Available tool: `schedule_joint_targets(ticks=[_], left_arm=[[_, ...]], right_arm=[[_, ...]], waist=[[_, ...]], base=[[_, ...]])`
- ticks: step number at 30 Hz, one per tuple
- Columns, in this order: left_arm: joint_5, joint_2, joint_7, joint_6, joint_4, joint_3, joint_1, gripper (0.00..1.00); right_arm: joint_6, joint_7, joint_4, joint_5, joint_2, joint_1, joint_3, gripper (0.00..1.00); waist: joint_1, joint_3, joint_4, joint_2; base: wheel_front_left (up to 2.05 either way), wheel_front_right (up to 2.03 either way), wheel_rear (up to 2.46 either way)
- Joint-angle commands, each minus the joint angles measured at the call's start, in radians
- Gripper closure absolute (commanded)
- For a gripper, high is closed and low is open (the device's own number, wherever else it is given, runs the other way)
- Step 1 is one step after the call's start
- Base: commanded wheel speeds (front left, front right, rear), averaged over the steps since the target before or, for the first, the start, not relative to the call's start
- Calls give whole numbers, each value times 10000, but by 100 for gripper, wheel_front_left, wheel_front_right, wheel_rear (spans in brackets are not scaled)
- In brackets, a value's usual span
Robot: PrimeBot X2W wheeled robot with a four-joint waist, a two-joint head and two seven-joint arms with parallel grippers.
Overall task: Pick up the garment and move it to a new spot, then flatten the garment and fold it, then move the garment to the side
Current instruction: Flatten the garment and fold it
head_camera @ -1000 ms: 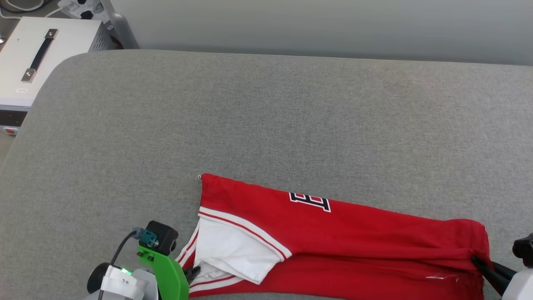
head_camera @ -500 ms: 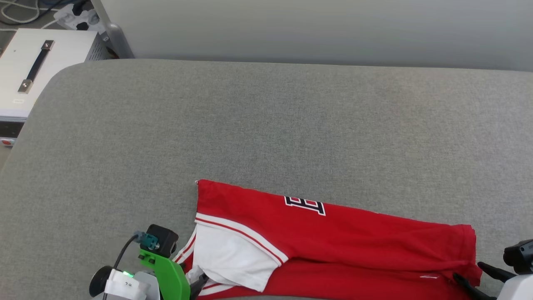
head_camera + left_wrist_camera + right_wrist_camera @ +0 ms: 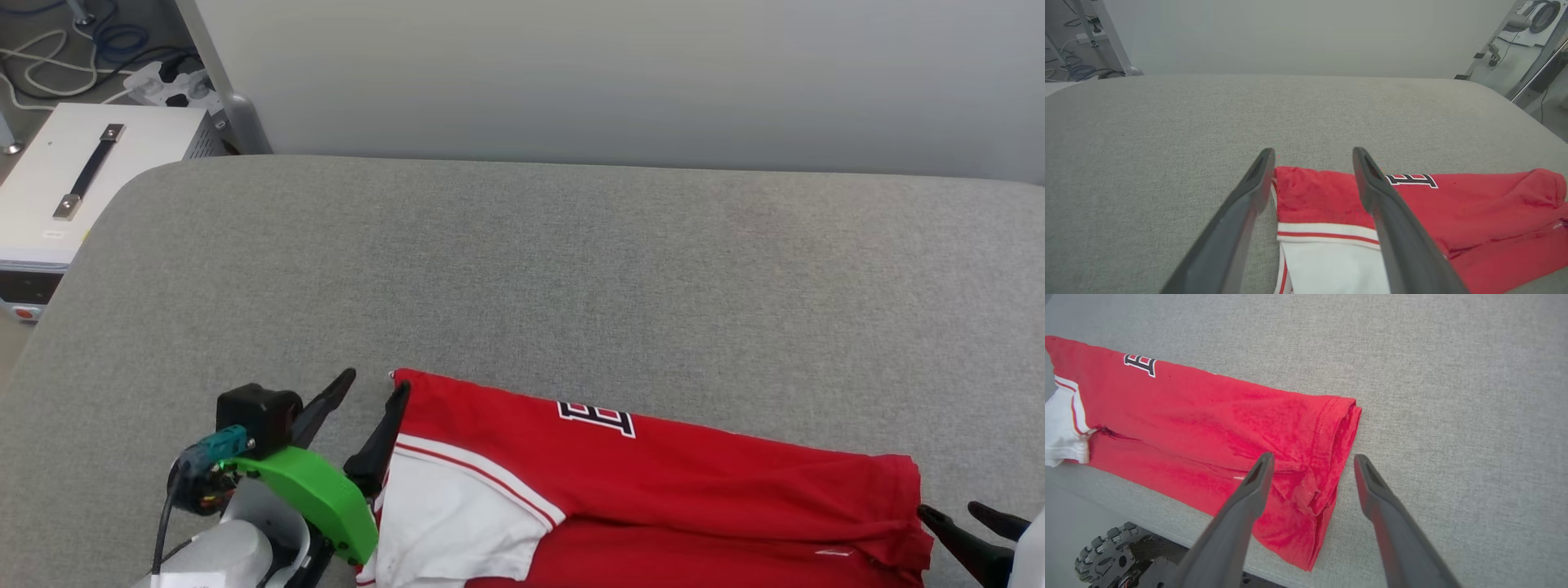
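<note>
The shirt [image 3: 653, 482] lies folded in a long red strip, with one white sleeve and a black-and-white letter showing. The left gripper [image 3: 375, 381] and right gripper [image 3: 949, 508] gape wide, empty.

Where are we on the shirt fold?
Done: the garment lies folded lengthwise into a long band near the front edge of the grey surface, white sleeve on top. In hand: left claw and right claw are open at its two ends, gripping nothing. Left: probably a crosswise fold to shorten the band, then moving it to the side.
</note>
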Motion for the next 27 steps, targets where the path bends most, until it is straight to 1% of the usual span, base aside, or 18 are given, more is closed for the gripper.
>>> schedule_joint_targets(ticks=[1, 5, 7, 11, 14, 18, 20, 22, 24, 27], left_arm=[[263, -132, -295, 6, -32, 136, 44, 0], [1141, -511, -668, 3, -161, 771, 87, 0], [1826, -915, -682, -33, -453, 1547, 208, 0], [3451, -1715, -688, -372, -895, 3015, 846, 0], [4722, -2309, -689, -827, -1194, 4016, 1369, 0], [5633, -3135, -690, -1612, -1185, 5021, 1989, 0], [5983, -3487, -690, -2053, -1091, 5368, 2158, 0], [6284, -3788, -690, -2396, -953, 5639, 2247, 0], [6518, -4069, -690, -2632, -889, 5871, 2259, 0], [6763, -4365, -691, -2847, -824, 6111, 2215, 0]], right_arm=[[-13, 350, 1, -112, 257, 143, -275, 0], [-13, 1401, -1, -516, 1314, 103, -1238, 0], [-13, 1860, 36, -693, 1862, 18, -1719, 0], [-13, 2681, 136, -1296, 2741, -216, -2561, 0], [-13, 3181, 205, -1638, 3421, -432, -3146, 0], [-13, 3577, 328, -2184, 4020, -647, -3782, 0], [-13, 3694, 423, -2457, 4247, -713, -4075, 0], [-13, 3802, 549, -2689, 4455, -762, -4320, 0], [-13, 3920, 671, -2866, 4618, -767, -4431, 0], [-13, 3982, 808, -2939, 4829, -797, -4456, 0]], waist=[[1, 73, 42, -1], [1, 248, 141, -1], [1, 351, 215, -1], [1, 547, 348, -1], [1, 713, 442, -1], [1, 929, 568, -1], [1, 1044, 632, -1], [1, 1156, 701, -1], [1, 1266, 774, -1], [1, 1408, 868, -1]], base=[[0, 0, 0], [0, 0, 0], [0, 0, 0], [0, 0, 0], [0, 0, 0], [0, 0, 0], [0, 0, 0], [0, 0, 0], [0, 0, 0], [0, 0, 0]])
